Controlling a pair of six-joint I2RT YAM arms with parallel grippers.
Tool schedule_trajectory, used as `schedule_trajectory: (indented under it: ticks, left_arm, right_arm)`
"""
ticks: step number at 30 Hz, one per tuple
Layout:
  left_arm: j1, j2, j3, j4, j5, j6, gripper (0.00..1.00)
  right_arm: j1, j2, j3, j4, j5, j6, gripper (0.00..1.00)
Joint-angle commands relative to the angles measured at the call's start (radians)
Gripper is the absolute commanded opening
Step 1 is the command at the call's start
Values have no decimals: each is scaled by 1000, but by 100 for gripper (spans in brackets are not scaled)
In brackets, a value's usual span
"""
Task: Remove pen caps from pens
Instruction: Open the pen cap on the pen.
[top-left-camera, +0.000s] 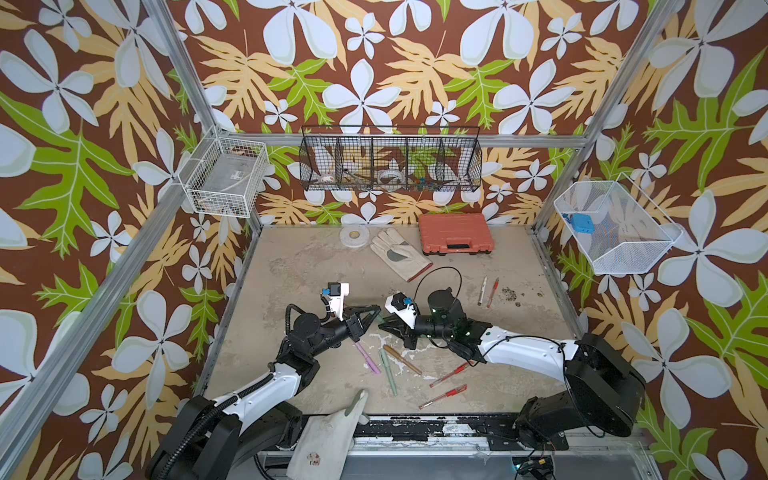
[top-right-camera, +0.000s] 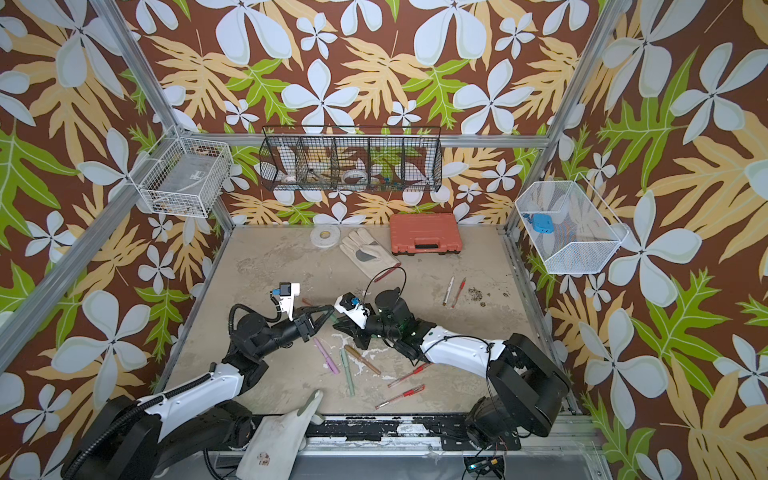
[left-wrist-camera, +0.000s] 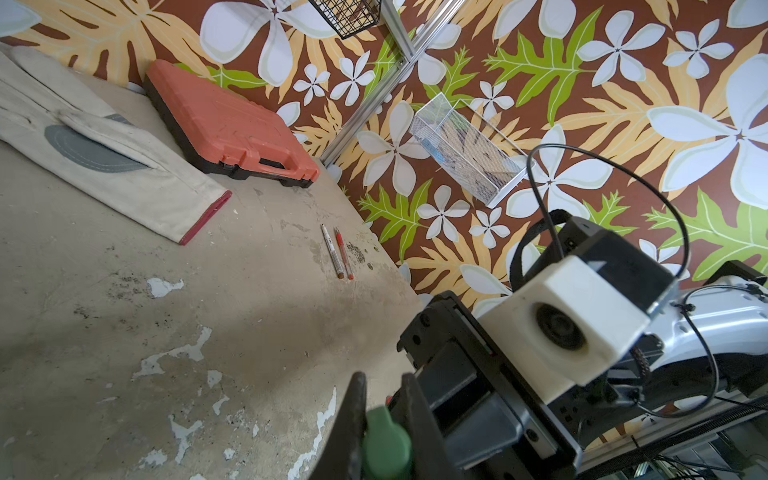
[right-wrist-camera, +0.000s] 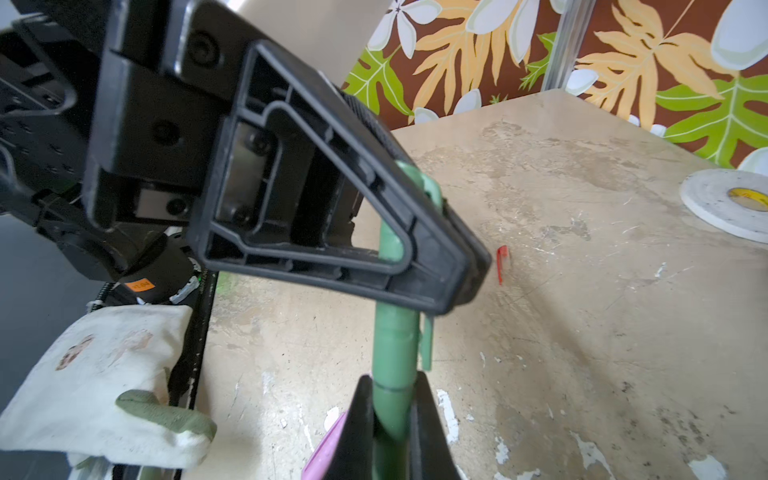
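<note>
The black left gripper (left-wrist-camera: 384, 395) is closed narrowly on one end of the matte dark green pen (right-wrist-camera: 395, 345), near the middle of the worn beige table (top-left-camera: 519, 332). The black right gripper (right-wrist-camera: 392, 399) pinches the other end, and the pen's clip shows between the two grippers. At about 6 o'clock from them lie a matte pink pen (top-left-camera: 368, 358), a pale green pen (top-left-camera: 388, 372) and a brown pen (top-left-camera: 402, 359). Two clear red gel pens (top-left-camera: 451, 374) lie at 5 o'clock. At 2 o'clock a slim white marker (top-left-camera: 483, 291) lies beside another red gel pen (top-left-camera: 492, 293).
</note>
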Motion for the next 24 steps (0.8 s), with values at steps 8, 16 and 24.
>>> schedule_trajectory:
  ticks: [8,16,24]
  left_arm:
    - [18,-24,4,198,-78,6,0]
    - [35,-67,-6,193,-107,-20,0]
    - [36,-102,16,86,-164,-22,0]
  right_arm:
    - [-31,29,-10,-224,-127,0,0]
    - [13,43,6,-264,101,-28,0]
    - [161,5,-21,-225,545,-77,0]
